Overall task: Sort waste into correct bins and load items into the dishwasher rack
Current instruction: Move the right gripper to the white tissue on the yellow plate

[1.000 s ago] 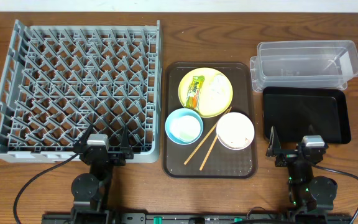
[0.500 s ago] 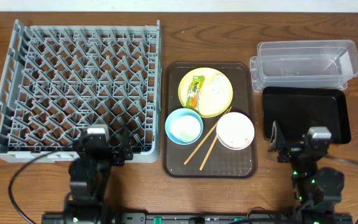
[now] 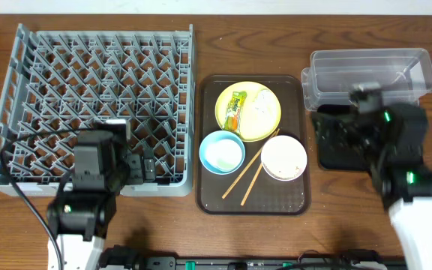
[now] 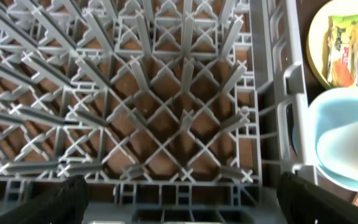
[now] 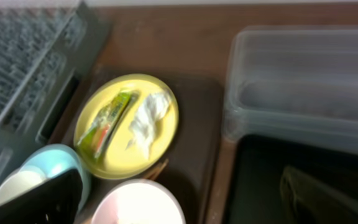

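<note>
The grey dishwasher rack (image 3: pixel 96 90) fills the left; the left wrist view shows its lattice (image 4: pixel 166 93). A yellow plate (image 3: pixel 265 124) holds the yellow-green wrapper (image 3: pixel 235 109) and the crumpled white piece (image 3: pixel 259 105). A light blue bowl (image 3: pixel 222 151) with something white inside, a white-pink bowl (image 3: pixel 283 157) and chopsticks (image 3: pixel 247 174) lie nearby. My left gripper (image 3: pixel 137 166) is open over the rack's front edge (image 4: pixel 182 205). My right gripper (image 3: pixel 343 135) is open above the black tray (image 3: pixel 403 139), facing the plate (image 5: pixel 176 202). Rice scraps cannot be made out.
The dishes sit on a dark brown serving tray (image 3: pixel 252 199) between the rack and the bins. The clear tub (image 3: pixel 370 71) stands behind the black tray at the right. The right wrist view shows the tub (image 5: pixel 303 81) and the black tray (image 5: pixel 272 180).
The right arm has lifted and reached forward over the black tray; the left has stayed over the rack's front rim. The dishes and the waste have not moved.
</note>
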`<state>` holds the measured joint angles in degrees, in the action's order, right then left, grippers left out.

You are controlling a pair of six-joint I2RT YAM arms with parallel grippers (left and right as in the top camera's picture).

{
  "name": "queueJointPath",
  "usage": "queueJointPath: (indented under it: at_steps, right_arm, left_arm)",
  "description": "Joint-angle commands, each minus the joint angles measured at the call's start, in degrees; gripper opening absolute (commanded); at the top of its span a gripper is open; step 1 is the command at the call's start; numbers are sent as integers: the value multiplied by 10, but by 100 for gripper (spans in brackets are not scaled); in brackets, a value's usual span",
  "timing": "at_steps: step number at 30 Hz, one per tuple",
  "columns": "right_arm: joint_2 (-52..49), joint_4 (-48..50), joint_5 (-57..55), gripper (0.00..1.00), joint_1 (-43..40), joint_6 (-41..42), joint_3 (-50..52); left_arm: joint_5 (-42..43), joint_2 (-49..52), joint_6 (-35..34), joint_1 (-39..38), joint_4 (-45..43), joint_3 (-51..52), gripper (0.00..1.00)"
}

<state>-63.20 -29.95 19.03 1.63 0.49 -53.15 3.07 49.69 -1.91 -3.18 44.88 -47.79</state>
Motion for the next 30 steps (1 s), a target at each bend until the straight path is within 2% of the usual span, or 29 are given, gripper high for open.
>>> queueJointPath:
  at_steps: [1, 3, 6, 11, 12, 13, 15, 18, 20, 22, 26, 30]
  right_arm:
    - [-83, -75, 17, 99, 39, -83, -110]
    - [-137, -139, -13, 99, 65, -106, -175]
    - [-196, -174, -47, 99, 86, -106, -235]
    - [-248, -108, 34, 99, 105, -55, -247]
    - [-258, -87, 38, 96, 109, -42, -247]
    - [-268, -70, 38, 87, 113, -31, -247]
    - [-294, -37, 31, 77, 124, -14, -247]
    - [-335, -10, -1, 75, 142, 20, -247]
    - [-366, -4, -21, 69, 154, 42, -247]
    - [-393, 0, -30, 57, 163, 46, -247]
    - [-445, 8, -71, 61, 179, 75, -247]
    - [-486, 17, -90, 61, 191, 90, -247]
  left_arm:
    - [6, 30, -7, 0, 28, -49, 98]
    - [6, 42, -7, 0, 37, -57, 98]
    - [6, 47, -7, 0, 38, -57, 98]
    - [6, 47, -7, 0, 37, -57, 98]
    - [6, 47, -7, 0, 37, -57, 98]
    - [6, 47, -7, 0, 37, -57, 98]
    - [6, 47, -7, 0, 37, -57, 98]
    - [6, 47, -7, 0, 37, -57, 98]
    - [6, 47, -7, 0, 37, -57, 98]
    - [6, 47, -7, 0, 37, -57, 98]
    - [6, 47, -7, 0, 37, -57, 98]
    - [6, 47, -7, 0, 37, -57, 98]
